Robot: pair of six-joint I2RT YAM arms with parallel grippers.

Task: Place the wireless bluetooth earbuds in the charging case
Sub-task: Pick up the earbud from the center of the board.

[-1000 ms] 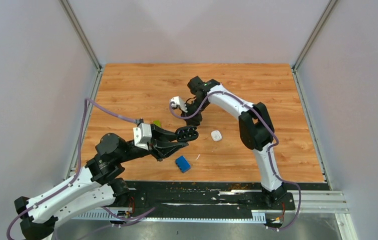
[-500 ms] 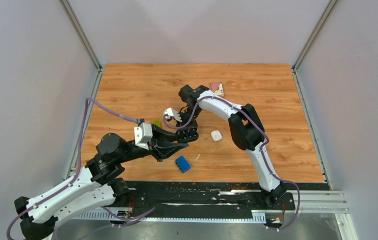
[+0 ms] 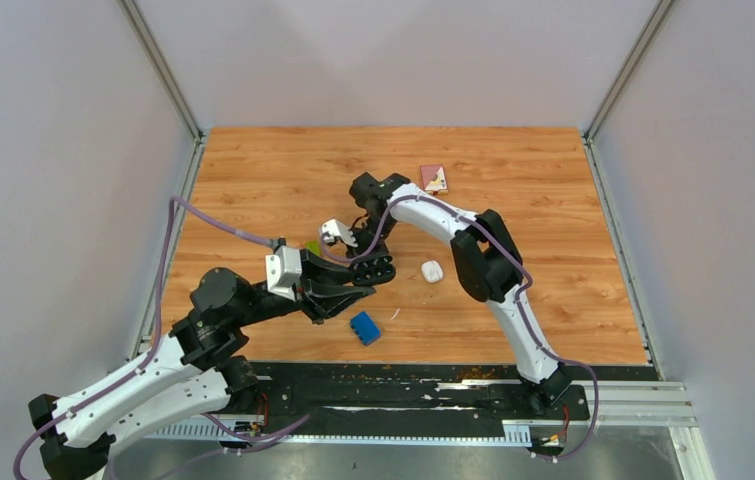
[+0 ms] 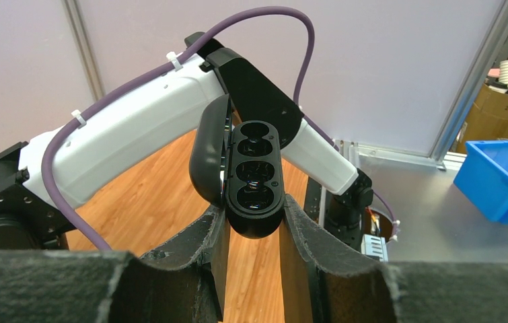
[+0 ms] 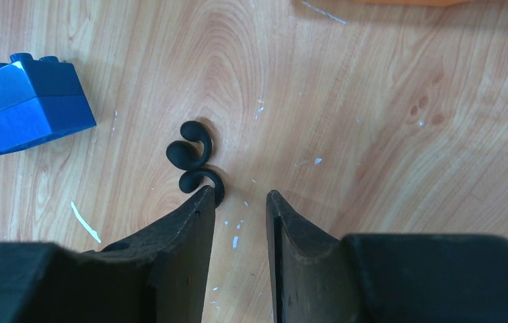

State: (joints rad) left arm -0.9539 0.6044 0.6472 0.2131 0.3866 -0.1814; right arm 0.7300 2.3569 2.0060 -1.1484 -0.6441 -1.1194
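Observation:
In the left wrist view my left gripper (image 4: 251, 215) is shut on the black charging case (image 4: 256, 176). The case stands upright with its lid (image 4: 209, 151) swung open to the left and its dark wells showing. From above, the case (image 3: 374, 268) hangs over the table's middle. Two rounded black earbuds (image 5: 187, 151) (image 5: 200, 180) lie touching each other on the wood in the right wrist view. My right gripper (image 5: 239, 196) hovers over them, open, with only bare wood in the gap. Its left fingertip (image 5: 204, 196) is at the lower bud's edge.
A blue brick (image 5: 25, 104) (image 3: 364, 327) lies near the earbuds, with a thin white scrap (image 5: 86, 222) beside it. A white case (image 3: 432, 271) rests right of centre. A pink card (image 3: 434, 178) lies farther back, and a green piece (image 3: 312, 246) sits by the left wrist.
My right arm has swung left and nearer, bringing its gripper close to the held case and uncovering the pink card. The left arm and the case have stayed put.

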